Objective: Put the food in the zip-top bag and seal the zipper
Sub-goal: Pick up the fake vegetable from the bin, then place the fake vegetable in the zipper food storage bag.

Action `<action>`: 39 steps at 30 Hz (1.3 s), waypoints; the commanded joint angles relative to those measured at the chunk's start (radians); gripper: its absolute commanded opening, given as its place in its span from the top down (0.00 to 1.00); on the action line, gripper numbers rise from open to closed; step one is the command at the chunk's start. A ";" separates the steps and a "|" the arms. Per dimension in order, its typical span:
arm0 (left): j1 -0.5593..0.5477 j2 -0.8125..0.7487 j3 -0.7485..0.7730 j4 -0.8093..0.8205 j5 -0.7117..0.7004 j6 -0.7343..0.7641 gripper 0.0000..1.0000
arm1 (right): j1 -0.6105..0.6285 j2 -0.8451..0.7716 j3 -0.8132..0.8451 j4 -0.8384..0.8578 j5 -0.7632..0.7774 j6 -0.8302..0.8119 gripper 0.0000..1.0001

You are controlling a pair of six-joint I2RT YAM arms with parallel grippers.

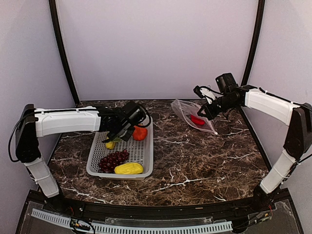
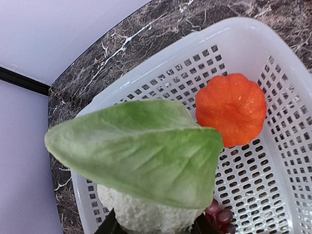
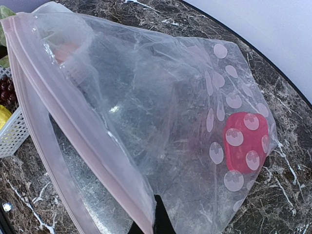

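Cauliflower (image 2: pixel 141 146) hides the left gripper (image 1: pixel 119 133) clamping it; right gripper (image 1: pixel 204 115), mostly cropped, pinches the zip-top bag (image 3: pixel 136 112).

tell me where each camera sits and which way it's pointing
Top external: above and behind the arms, looking down on the table; both arms, the left gripper and right gripper show.
Left wrist: on the left arm, facing down into the basket; the held cauliflower nearly hides its fingers.
Right wrist: on the right arm, facing the zip-top bag mouth; one dark fingertip shows.
Shared: the red pepper in the bag shows in right wrist and top views.
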 commanded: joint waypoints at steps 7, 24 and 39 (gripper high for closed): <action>0.003 -0.238 -0.004 0.075 0.243 0.006 0.74 | 0.006 0.003 0.034 -0.013 0.007 -0.005 1.00; -0.060 -0.238 -0.094 0.883 0.806 -0.277 0.78 | 0.053 0.104 0.237 -0.140 0.053 0.005 1.00; -0.066 -0.016 0.021 1.001 0.681 -0.501 0.86 | 0.080 0.099 0.260 -0.154 0.041 0.071 1.00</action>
